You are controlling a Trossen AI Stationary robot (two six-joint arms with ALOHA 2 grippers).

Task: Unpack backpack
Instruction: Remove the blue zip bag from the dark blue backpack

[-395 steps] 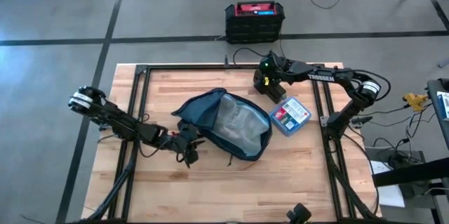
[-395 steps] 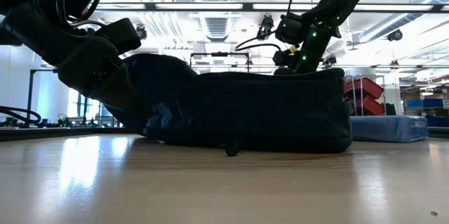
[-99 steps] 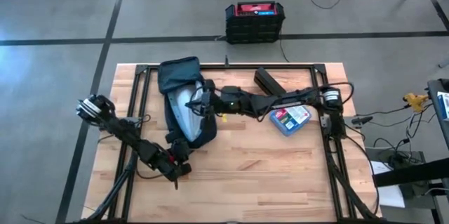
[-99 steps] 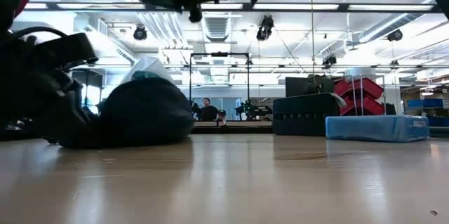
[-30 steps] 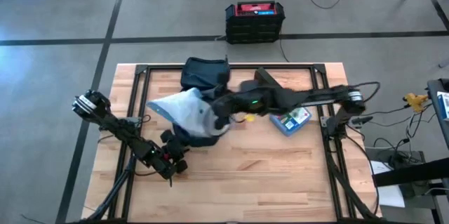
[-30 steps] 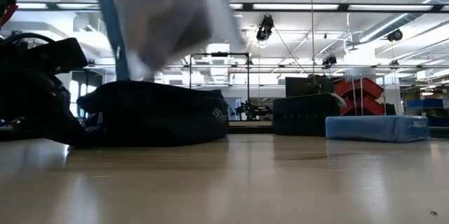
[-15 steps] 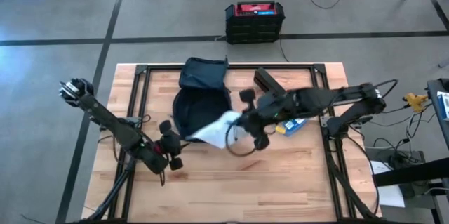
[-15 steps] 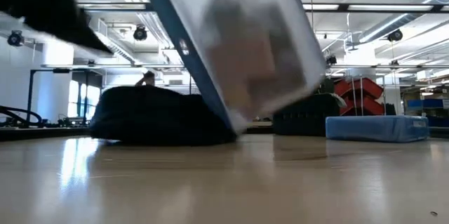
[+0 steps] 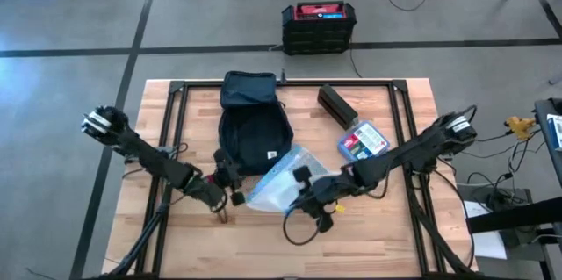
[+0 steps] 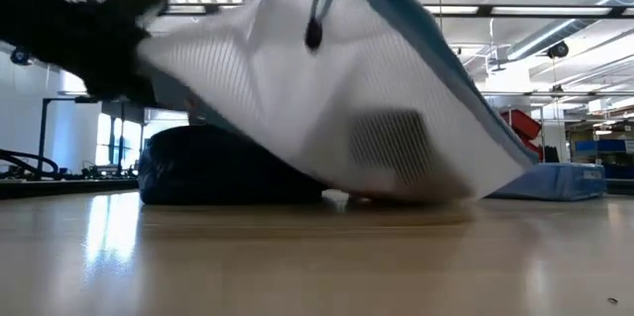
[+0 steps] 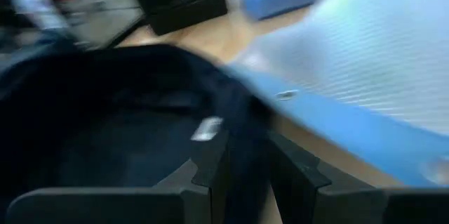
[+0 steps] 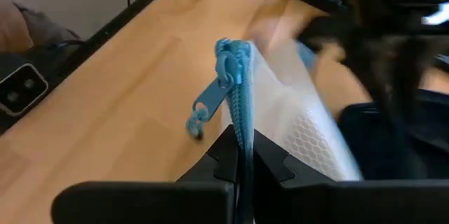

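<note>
backpack (image 9: pixel 253 126) on surface (image 9: pixel 369 236), far-left of middle | right hand (image 9: pixel 309 201) clenched on blue edge of white mesh pouch (image 9: pixel 279 188), just beside backpack | left hand (image 9: pixel 224 188) at backpack's near edge, grip unclear | blue box (image 9: pixel 363 142) and black case (image 9: pixel 336 104) right of backpack | pouch blocks low view
</note>
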